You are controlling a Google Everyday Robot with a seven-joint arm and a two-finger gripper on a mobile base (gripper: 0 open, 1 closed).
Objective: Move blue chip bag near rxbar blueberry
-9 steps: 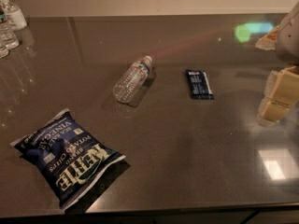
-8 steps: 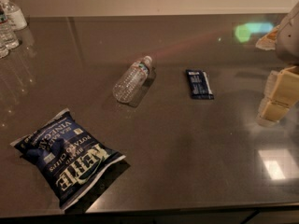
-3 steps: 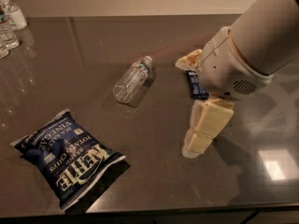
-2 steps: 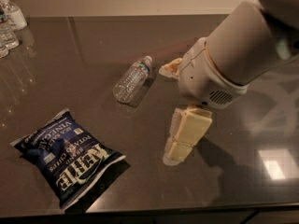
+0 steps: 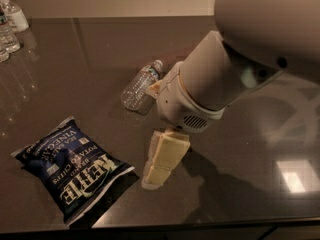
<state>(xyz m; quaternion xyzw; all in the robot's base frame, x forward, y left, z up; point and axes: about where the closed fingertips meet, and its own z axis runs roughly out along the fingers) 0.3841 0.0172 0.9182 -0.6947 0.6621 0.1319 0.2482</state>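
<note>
The blue chip bag (image 5: 70,176) lies flat on the dark table at the front left, white "Kettle" lettering facing up. My gripper (image 5: 151,134) hangs over the table just right of the bag, apart from it. Its fingers are spread and empty: the large cream lower finger (image 5: 162,160) points down at the table by the bag's right corner, and the small upper tip shows by the bottle. The rxbar blueberry is hidden behind my arm (image 5: 235,59).
A clear plastic water bottle (image 5: 140,84) lies on its side at mid-table, just left of my arm. Several upright water bottles (image 5: 10,26) stand at the far left edge. The table's front edge (image 5: 200,224) runs along the bottom.
My arm has swung in from the right edge, leftward and toward the front, now covering the rxbar. The gripper has come close to the chip bag. The bag and bottle have not moved.
</note>
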